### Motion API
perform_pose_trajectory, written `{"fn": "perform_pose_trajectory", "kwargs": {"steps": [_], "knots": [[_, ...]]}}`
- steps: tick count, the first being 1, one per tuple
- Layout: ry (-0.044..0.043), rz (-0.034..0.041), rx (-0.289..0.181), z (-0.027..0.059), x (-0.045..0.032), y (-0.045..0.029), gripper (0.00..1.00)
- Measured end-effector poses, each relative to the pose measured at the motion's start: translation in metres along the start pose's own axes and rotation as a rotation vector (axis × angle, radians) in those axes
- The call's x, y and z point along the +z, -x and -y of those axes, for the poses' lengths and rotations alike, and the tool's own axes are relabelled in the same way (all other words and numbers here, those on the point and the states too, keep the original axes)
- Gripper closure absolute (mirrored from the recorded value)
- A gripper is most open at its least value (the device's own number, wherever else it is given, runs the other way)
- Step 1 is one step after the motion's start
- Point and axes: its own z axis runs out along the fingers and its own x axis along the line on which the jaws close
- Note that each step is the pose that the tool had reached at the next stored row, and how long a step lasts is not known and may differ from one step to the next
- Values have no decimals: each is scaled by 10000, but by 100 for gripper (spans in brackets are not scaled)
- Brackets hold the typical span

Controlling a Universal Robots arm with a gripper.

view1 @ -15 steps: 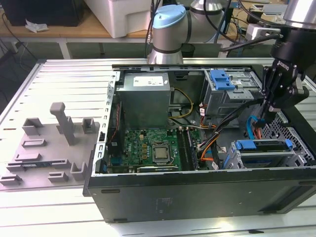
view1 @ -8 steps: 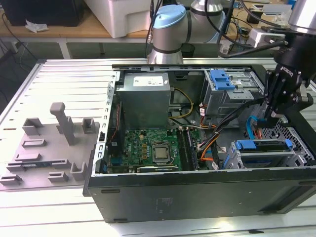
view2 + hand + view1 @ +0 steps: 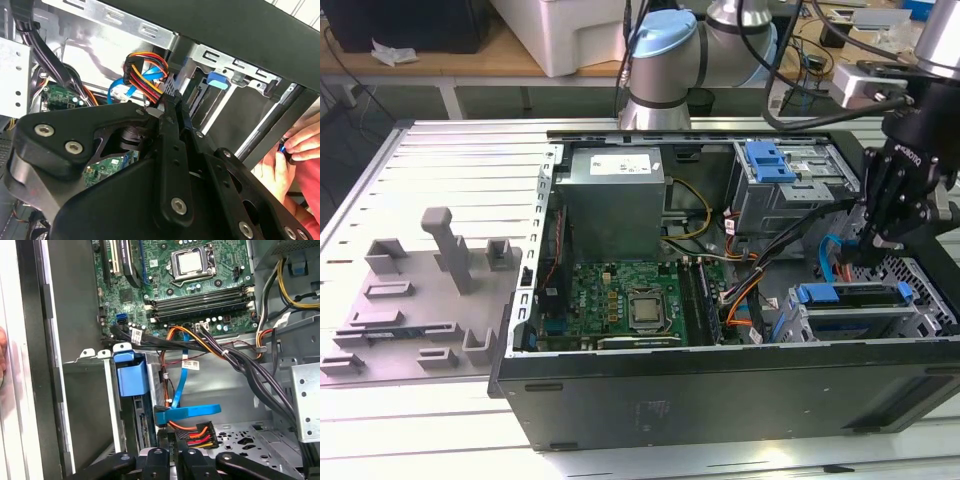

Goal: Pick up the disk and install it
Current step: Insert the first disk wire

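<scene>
The disk (image 3: pixel 850 296) stands on edge in the lower drive cage at the case's front corner, on the exterior view's right, its blue bracket uppermost. That bracket's blue tab (image 3: pixel 131 374) also appears in both wrist views, as the tab (image 3: pixel 217 80) against grey metal. My gripper (image 3: pixel 875 250) hangs just above and behind the disk, among the cables. Its fingers are almost shut, most likely with something thin between them. The tips (image 3: pixel 170 445) are right beside a power plug (image 3: pixel 197 432) with red, orange and yellow wires and a blue data plug (image 3: pixel 187 415). The gripper (image 3: pixel 176 102) points at that plug (image 3: pixel 145 75).
The open black case (image 3: pixel 720 400) holds a motherboard (image 3: pixel 630 300), a power supply (image 3: pixel 615 195) and an upper grey drive cage with a blue latch (image 3: pixel 770 160). A grey fixture (image 3: pixel 420 290) lies on the table. A person's hand (image 3: pixel 295 145) is outside the case wall.
</scene>
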Motion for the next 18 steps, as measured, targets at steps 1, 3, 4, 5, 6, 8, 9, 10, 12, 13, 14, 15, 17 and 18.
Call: {"fn": "perform_pose_trajectory", "kwargs": {"steps": [1,3,4,5,6,8,9,10,12,13,14,15,17,18], "knots": [[5,40,-4,3,3,-19,84],[4,41,-5,3,4,-27,84],[4,36,-5,3,4,-27,84],[9,65,-6,4,4,-27,84],[17,123,-9,4,5,-29,84],[42,289,-16,5,6,-38,84],[60,413,-22,6,7,-45,84],[78,544,-28,7,8,-51,84],[121,838,-41,10,11,-68,84],[128,883,-44,11,12,-73,84],[132,911,-46,12,12,-77,84],[132,914,-45,11,12,-76,84],[133,916,-45,11,12,-77,84],[133,915,-45,12,12,-77,84]]}}
